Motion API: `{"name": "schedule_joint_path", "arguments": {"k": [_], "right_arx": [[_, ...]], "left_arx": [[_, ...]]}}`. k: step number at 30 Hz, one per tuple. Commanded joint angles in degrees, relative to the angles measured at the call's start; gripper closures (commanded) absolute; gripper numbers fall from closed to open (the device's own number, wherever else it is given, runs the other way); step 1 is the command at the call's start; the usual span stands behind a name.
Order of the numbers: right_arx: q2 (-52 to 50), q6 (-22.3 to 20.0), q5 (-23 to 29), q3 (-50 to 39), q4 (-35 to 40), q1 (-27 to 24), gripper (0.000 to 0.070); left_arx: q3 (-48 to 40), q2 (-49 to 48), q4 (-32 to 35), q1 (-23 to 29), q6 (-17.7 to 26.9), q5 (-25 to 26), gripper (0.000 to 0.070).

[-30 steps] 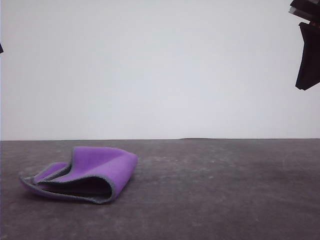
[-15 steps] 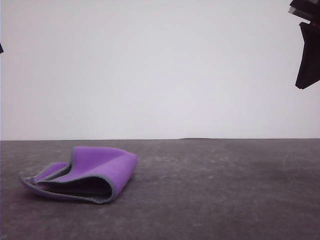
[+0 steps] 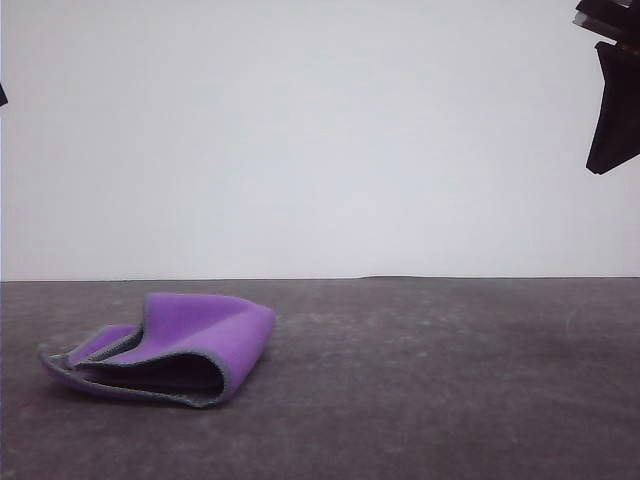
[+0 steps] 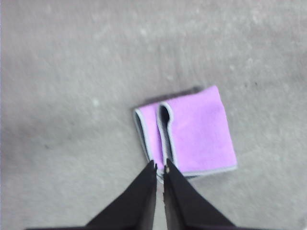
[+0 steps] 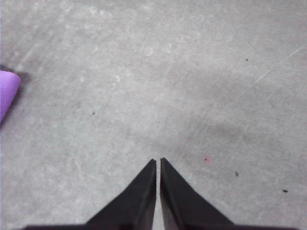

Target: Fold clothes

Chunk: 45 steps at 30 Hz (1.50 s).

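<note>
Below and to the right of the left gripper (image 4: 159, 166), fingers clenched and empty, lies the folded cloth (image 4: 192, 132) on the worktop (image 4: 72, 72); right gripper (image 5: 158, 161), clenched too, hangs well apart.

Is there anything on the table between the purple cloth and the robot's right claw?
No, just bare grey table. The right wrist view shows it between the cloth and the right claw.

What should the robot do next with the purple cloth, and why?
Probably press the loose top flap flat. The small purple soft cloth with grey stitched edging lies folded on the grey table, but its layers gape open. The left gripper, jaws shut, hangs above and to the left of it.
</note>
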Motion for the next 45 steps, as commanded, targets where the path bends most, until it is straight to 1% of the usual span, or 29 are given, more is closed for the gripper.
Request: {"name": "schedule_joint_path", "arguments": {"k": [1,4,7,9,15,17,19,23,29,45], "right_arx": [[0.5,-0.3,0.2,0.5,0.6,0.2,0.0693],[0.5,-0.3,0.2,0.5,0.6,0.2,0.0692],[0.5,-0.3,0.2,0.5,0.6,0.2,0.0692],[0.5,-0.3,0.2,0.5,0.6,0.2,0.0692],[0.5,-0.3,0.2,0.5,0.6,0.2,0.0692],[0.5,-0.3,0.2,0.5,0.6,0.2,0.0692],[0.5,-0.3,0.2,0.5,0.6,0.2,0.0692],[0.5,-0.3,0.2,0.5,0.6,0.2,0.0692],[0.5,-0.3,0.2,0.5,0.6,0.2,0.0692],[0.5,-0.3,0.2,0.5,0.6,0.2,0.0693]], "left_arx": [[-0.3,-1.9,2.3,0.4,-1.9,-1.6,0.0684],[-5.1,-7.0,9.8,1.3,-4.9,-3.6,0.0685],[-13.7,-14.1,19.6,2.5,-5.7,-3.7,0.0684],[-20.0,-19.2,24.8,2.9,-6.1,-4.1,0.0684],[-39.0,-36.7,36.0,3.7,-10.2,-9.6,0.0684],[-44.8,-41.5,39.3,3.9,-11.5,-10.5,0.0684],[-49.5,-46.1,41.6,3.9,-11.8,-10.7,0.0684],[-55.4,-52.6,42.6,3.9,-11.8,-10.9,0.0684],[-59.6,-58.1,42.1,3.9,-11.8,-14.3,0.0684],[-60.4,-58.4,41.4,4.1,-11.7,-15.1,0.0684]]}}
